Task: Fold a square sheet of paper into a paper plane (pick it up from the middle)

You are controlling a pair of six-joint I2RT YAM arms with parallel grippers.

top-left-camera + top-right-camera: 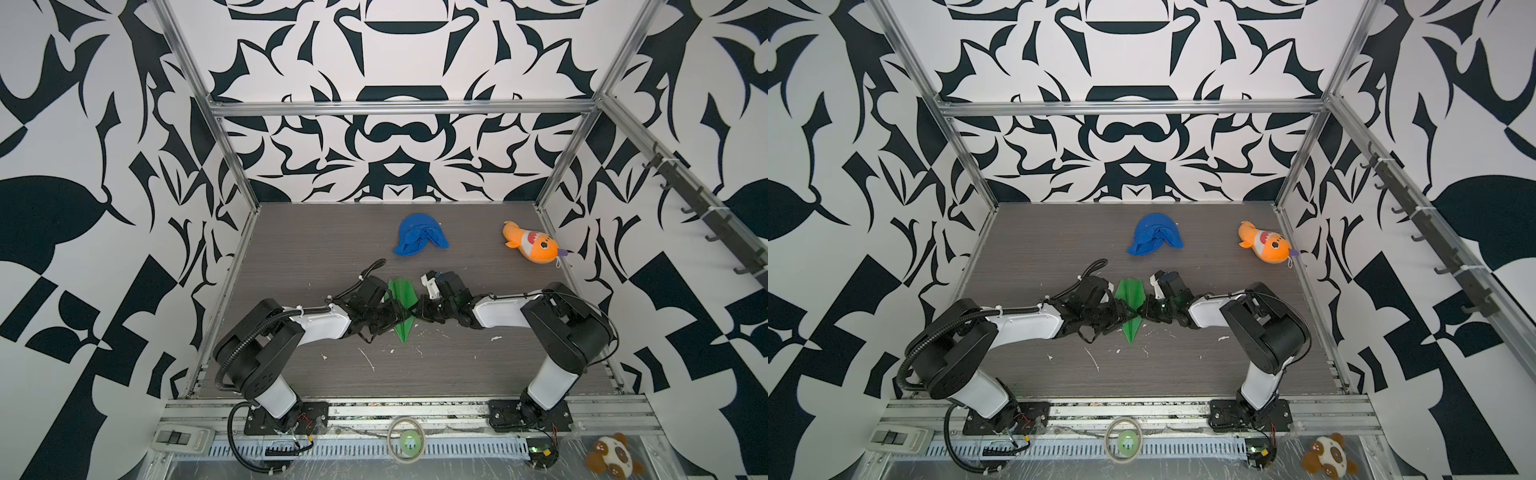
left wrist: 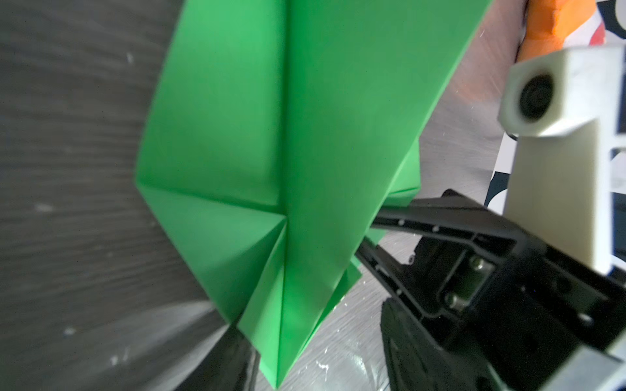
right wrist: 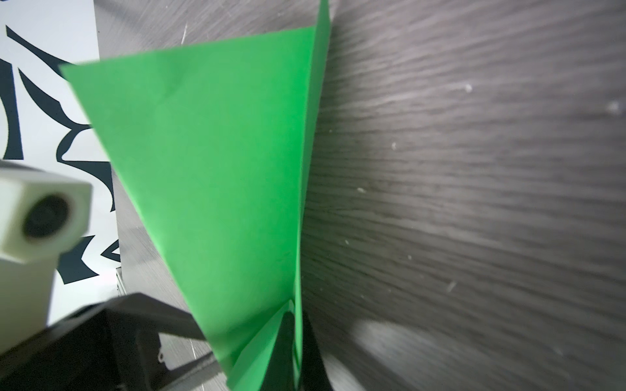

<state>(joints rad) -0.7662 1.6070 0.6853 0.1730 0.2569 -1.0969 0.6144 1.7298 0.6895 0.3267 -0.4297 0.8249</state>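
Note:
The bright green paper, folded into a long pointed paper plane [image 1: 402, 300] [image 1: 1131, 296], is held over the middle of the dark table, nose toward the front edge. My right gripper [image 1: 417, 311] [image 3: 296, 326] is shut on a fold along the plane's [image 3: 220, 169] underside, with one thin layer pinched between its black fingers [image 3: 286, 342]. My left gripper [image 1: 394, 318] [image 2: 318, 353] stands open on the opposite side. Its two fingers sit wide apart on either side of the plane's nose [image 2: 281, 338] and do not pinch it.
A blue cloth lump [image 1: 420, 235] lies at the back middle. An orange plush fish [image 1: 532, 246] lies at the back right by the wall. White scraps [image 1: 368, 358] dot the table in front of the plane. A tape roll [image 1: 405, 442] and a plush toy [image 1: 614, 460] sit outside the front rail.

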